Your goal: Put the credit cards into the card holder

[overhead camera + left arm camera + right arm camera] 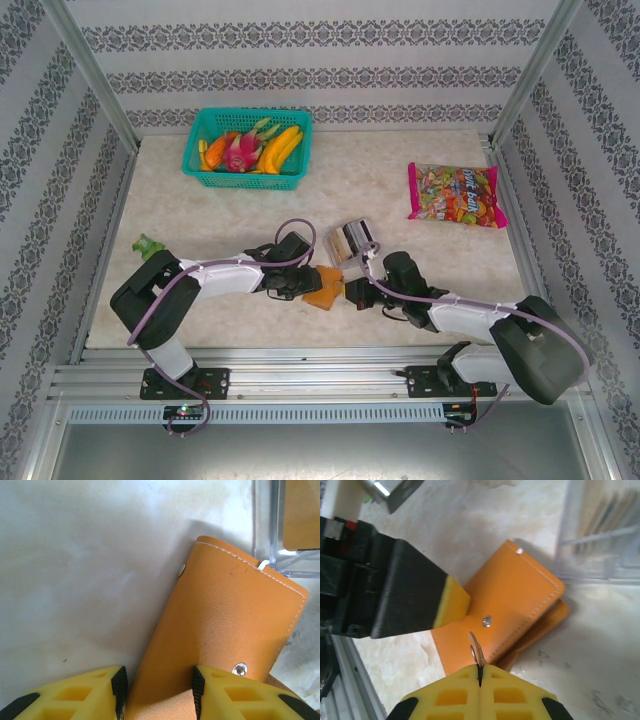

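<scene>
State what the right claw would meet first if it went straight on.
Probably the card holder: the right claw pinches its snap tab, and its orange flap lies directly ahead.

A teal basket (245, 181) of fruit (262, 148) sits at the back — a candy bag (455, 194) far right.

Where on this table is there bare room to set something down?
Free: the middle between fruit basket, candy bag and clear box; the left, between basket and small green object. Crowded: front centre, where left gripper and right gripper grip the card holder beside the box.
</scene>
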{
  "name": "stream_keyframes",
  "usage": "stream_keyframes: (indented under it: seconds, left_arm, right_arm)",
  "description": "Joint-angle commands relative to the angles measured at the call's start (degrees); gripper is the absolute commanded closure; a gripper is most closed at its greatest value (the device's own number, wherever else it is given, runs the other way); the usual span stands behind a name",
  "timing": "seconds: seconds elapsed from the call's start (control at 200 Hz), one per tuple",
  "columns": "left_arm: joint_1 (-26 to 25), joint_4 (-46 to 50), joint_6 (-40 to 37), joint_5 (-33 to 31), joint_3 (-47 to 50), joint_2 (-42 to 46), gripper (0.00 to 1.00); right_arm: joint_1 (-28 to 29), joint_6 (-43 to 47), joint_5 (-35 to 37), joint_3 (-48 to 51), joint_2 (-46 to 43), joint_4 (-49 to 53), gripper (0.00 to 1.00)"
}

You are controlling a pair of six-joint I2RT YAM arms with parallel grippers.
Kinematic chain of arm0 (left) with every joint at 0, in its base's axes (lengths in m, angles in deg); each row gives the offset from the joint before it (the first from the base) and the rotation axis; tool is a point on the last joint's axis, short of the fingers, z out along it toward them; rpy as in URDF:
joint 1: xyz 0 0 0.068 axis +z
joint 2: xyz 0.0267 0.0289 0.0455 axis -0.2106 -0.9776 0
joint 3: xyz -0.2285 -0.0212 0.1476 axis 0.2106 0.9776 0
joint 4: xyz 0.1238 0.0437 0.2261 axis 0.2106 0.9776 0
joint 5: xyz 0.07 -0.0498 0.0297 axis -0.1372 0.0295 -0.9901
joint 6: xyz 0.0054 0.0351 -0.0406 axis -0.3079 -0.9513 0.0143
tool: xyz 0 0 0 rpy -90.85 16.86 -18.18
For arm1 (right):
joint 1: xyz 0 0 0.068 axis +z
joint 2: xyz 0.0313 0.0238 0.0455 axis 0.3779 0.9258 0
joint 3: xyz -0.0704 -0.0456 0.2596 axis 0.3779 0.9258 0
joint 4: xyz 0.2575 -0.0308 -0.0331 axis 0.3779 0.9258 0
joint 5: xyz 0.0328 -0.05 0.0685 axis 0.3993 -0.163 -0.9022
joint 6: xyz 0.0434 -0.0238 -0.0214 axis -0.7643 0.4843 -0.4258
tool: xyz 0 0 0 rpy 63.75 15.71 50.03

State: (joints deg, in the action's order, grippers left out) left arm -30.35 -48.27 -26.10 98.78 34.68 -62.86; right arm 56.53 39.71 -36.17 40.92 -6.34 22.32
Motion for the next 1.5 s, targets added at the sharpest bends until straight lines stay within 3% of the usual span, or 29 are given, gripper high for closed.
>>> stream_keyframes:
  seconds: [0.0, 0.205, 0.345, 0.455, 0.6, 0.719, 0.799, 0.889, 1.009, 1.149, 1.499]
  left_arm:
    - [-0.04, -0.1, 0.08, 0.46, 1.73, -4.94, 0.57]
    - [-0.45, -2.73, 2.17, 1.6, 2.74, -3.82, 0.6]
    - [-1.72, -5.06, 5.03, 2.35, 3.79, -2.66, 0.63]
    - [-2.88, -4.46, 6.19, 1.96, 2.94, -2.02, 0.6]
    - [-4.83, -3.19, 6.82, 1.85, 0.39, -2.02, 0.59]
    - [-6.45, -1.52, 7.68, 1.53, -1.54, -1.5, 0.59]
    - [-7.36, 0.22, 7.9, 0.35, -2.84, -1.4, 0.59]
    - [-7.81, 1.34, 8.4, -0.69, -3.29, -1.31, 0.59]
    - [-7.91, 1.03, 8.17, -0.9, -3.18, -1.12, 0.59]
    - [-7.86, 1.09, 8.28, -2.66, -2.23, -0.32, 0.6]
    - [-6.81, -3.87, 9.35, -4.01, 2.35, 1.93, 0.57]
  right_arm:
    - [0.69, 5.06, -5.4, -4.7, 2.22, 1.54, 0.94]
    - [0.47, 6.64, -2.18, -16.84, 10.84, 19.27, 0.8]
    - [0.37, 2.02, 7.58, -16.9, 5.24, 24.45, 0.68]
    - [-0.1, -2.44, 16.41, -17.26, -0.78, 34.38, 0.59]
    - [-1.34, -9.68, 16.23, -15.77, -5.71, 41.32, 0.62]
    - [-1.36, -15.93, 12.57, -12.94, -8.77, 38.86, 0.74]
    - [-1.37, -20.15, 11.09, -12.58, -8.73, 37.32, 0.76]
    - [-0.77, -23.06, 10.29, -13.69, -7.09, 36.52, 0.65]
    - [2.59, -23.09, 20.66, -18.86, -4.24, 43.9, 0.57]
    - [4.58, -21.27, 26.81, -23.91, 1.49, 47.58, 0.56]
    - [8.47, -17.7, 31.45, -35.01, 15.85, 52.0, 0.53]
